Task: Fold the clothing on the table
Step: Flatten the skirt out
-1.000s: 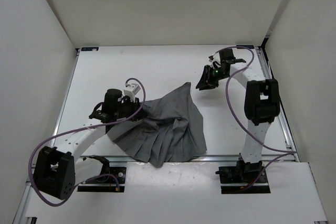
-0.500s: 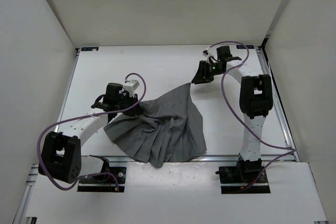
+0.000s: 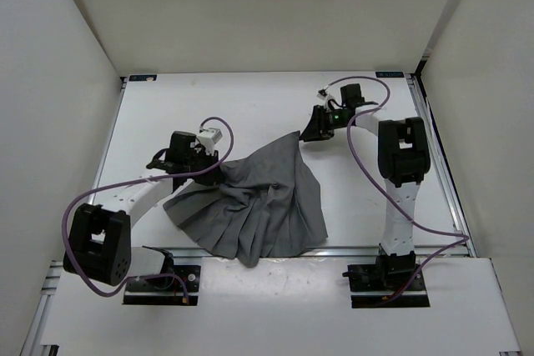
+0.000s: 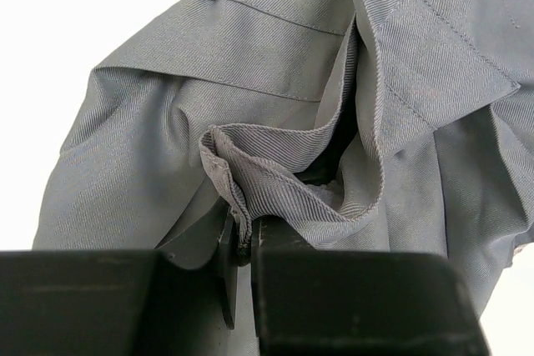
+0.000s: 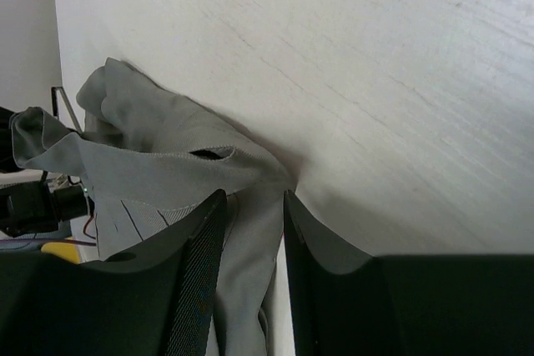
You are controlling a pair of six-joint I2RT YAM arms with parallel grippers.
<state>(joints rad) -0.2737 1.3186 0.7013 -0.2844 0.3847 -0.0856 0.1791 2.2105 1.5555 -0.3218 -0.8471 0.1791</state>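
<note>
Two robot arms bolted at the near edge of a white worktop (image 3: 250,102) flank a dark grey pleated skirt (image 3: 267,206). It lies crumpled in the near middle of the surface, its near corner lapping over the silver rail (image 3: 375,248) between the two arm bases. The pleats fan out toward the near side and the right, while the cloth narrows to a point on the far side. At the skirt's left edge the left end effector (image 3: 210,171) is closed tight on a stitched band of the fabric. Its wrist camera shows the band's folded rim pinched between the two black fingers (image 4: 350,289), with loose cloth bunched above the grip and bare white surface beyond it to the left. The left arm reaches this spot from its black elbow joint (image 3: 96,243) at the near left. Farther back and to the right, the right end effector (image 3: 314,131) sits low at the skirt's far tip, its fingers (image 5: 196,273) standing partly apart. The wrist view shows the tip of the grey cloth lying on the worktop in the gap between them, with neither finger visibly pressing it. The right arm rises from its base at the near right and bends over the surface toward that tip. Behind both arms the far part of the worktop runs to the blank back wall (image 3: 267,14), with small blue marks (image 3: 142,77) at its far corners
</note>
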